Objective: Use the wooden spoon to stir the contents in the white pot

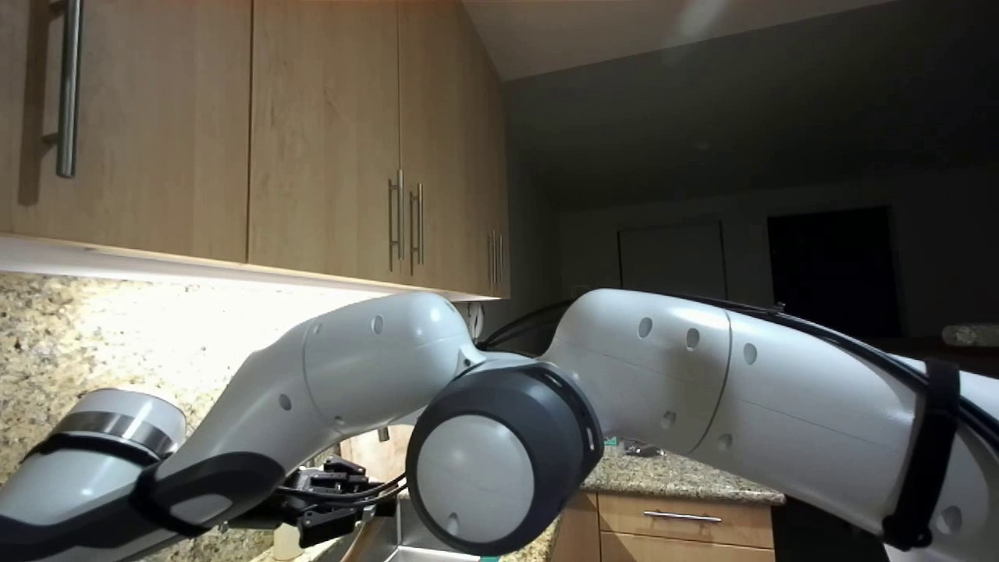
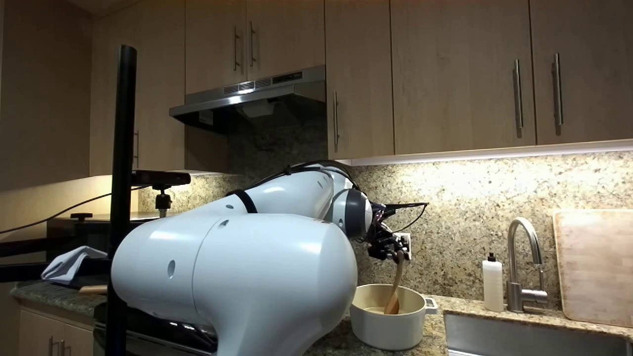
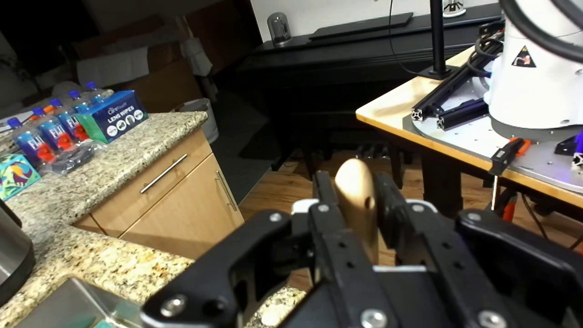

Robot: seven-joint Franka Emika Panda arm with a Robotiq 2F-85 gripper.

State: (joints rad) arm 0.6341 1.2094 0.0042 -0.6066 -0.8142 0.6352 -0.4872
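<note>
Gripping the wooden spoon [image 2: 397,281] near the holed end of its handle, the gripper [image 3: 356,187] is standing narrow above the white pot [image 2: 388,330], which is sitting on the granite bench [image 2: 435,329]. The spoon's head is slanting down inside the pot. Picking up the spoon and getting it into the pot are looking done; stirring is what is remaining, or perhaps beginning, since one moment is not showing any circling. What the pot is containing is not showing clearly, nor is whether the head is touching bottom.

For moving, the pot's rim is setting the tightest limit: sweeps are probably needing to stay inside it. The pot's side handle [image 2: 431,305] is pointing out just beside the sink [image 2: 514,338]. Behind the pot, the stone backsplash [image 2: 460,227] is closing off that way. In an exterior view, the robot arm [image 2: 237,267] is blocking sight of the bench on the pot's side away from the sink, so room there is not showing.
</note>
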